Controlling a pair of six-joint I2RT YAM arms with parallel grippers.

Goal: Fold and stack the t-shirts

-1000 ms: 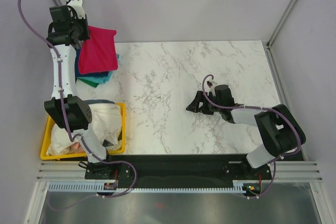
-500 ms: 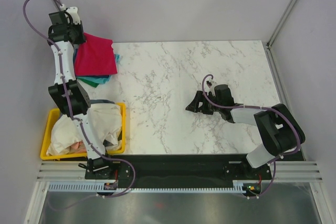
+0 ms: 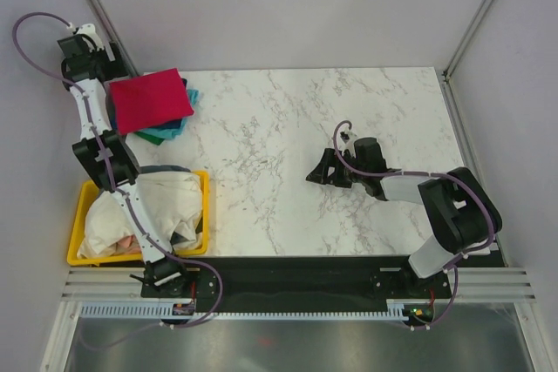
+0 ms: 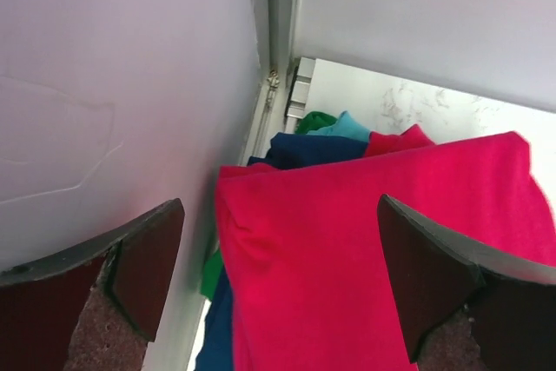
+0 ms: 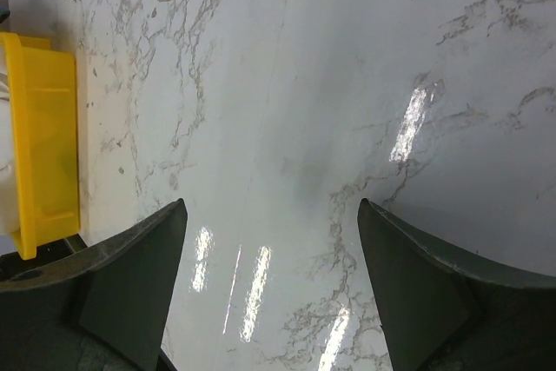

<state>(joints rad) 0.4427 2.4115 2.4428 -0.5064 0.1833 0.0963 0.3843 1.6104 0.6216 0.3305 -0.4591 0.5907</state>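
The left gripper (image 4: 278, 284) hangs at the far left corner, jaws spread with nothing between them, above the red t-shirt (image 3: 146, 100). I read that shirt as folded and lying on top of the stack (image 3: 167, 131) of blue, teal and green shirts on the worktop (image 3: 349, 111). Crumpled white shirts (image 3: 161, 202) fill the yellow bin (image 3: 207, 211) beside the left base. The right gripper (image 5: 269, 293) sits low over the worktop right of centre, jaws spread, gripping nothing.

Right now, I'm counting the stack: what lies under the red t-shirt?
Under the red t-shirt, edges of a navy shirt, a teal shirt and a green shirt stick out. The rest of each, and any others, is covered.
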